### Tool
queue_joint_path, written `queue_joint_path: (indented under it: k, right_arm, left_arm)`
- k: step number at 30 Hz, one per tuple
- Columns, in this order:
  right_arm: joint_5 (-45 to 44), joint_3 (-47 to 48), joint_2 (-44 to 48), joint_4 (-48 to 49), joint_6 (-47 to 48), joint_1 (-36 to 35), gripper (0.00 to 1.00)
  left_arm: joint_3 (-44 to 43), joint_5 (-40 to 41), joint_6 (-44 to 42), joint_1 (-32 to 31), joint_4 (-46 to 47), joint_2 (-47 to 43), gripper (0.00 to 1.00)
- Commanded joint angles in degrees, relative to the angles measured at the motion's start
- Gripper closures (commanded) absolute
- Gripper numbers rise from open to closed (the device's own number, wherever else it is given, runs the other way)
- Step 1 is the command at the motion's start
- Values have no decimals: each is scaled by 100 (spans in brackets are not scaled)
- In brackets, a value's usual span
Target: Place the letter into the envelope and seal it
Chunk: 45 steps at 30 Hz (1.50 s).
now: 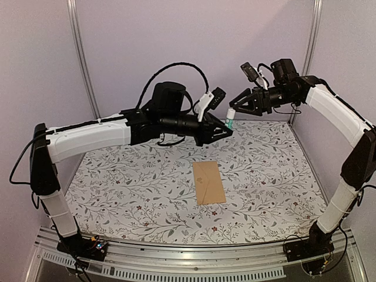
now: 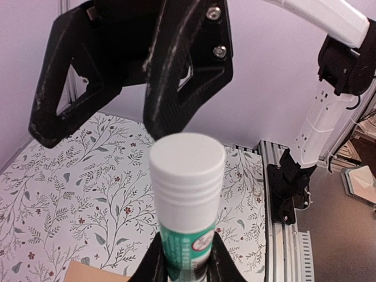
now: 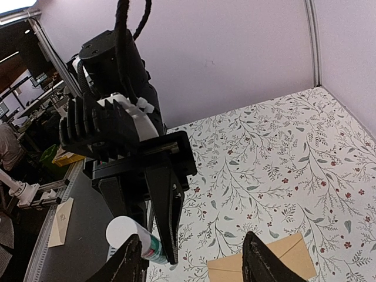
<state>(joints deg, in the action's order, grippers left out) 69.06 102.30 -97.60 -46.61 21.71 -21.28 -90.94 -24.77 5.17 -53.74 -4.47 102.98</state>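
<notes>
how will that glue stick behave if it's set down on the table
Probably rolls if laid down: the glue stick is a round tube. Stood upright it may tip, being tall and narrow. Its smooth plastic looks slippery, though the left claw grips it by the labelled body.

The top camera looked down from above and behind the near edge toward the far wall, over the whole table (image 1: 117, 194). Both wrist cameras sat close to the glue stick (image 2: 187, 194), the left facing right, the right facing left. All three shared the glue stick and the envelope (image 1: 208, 183).
</notes>
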Motion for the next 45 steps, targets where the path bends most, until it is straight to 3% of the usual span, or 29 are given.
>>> queue_joint_path:
  k: [1,7,18,25,27,33,36,39,41,43,45]
  right_arm:
    - [612,-42,109,16,218,-157,43]
    - [1124,-56,99,-276,390,-157,49]
    - [781,-163,364,-357,534,-335,51]
    - [376,-314,303,561,-495,-435,51]
    - [317,-307,264,660,-621,-435,57]
    - [314,-466,248,768,-738,-493,88]
    - [-148,-766,338,787,-668,-605,100]
    - [-2302,-1482,471,1058,-1062,-917,100]
    - [-2697,-1785,520,1131,-1422,-870,100]
    - [-2667,-1699,518,1167,-1577,-760,81]
    - [-2372,-1333,493,1176,-1543,-597,68]
  left_arm:
    - [49,-207,158,101,209,-111,100]
    - [94,-270,265,156,314,-106,100]
    - [141,-439,390,206,588,-91,100]
    - [-55,-484,352,202,520,-15,100]
    - [-48,-458,364,201,501,-28,100]
    - [-39,-370,441,203,499,-41,100]
    - [-54,-39,556,197,543,-54,100]
    - [119,755,947,185,884,-193,100]
    - [317,1233,1191,186,1079,-295,100]
    - [433,1470,1265,215,912,-331,100]
    - [544,1521,1367,267,533,-332,100]
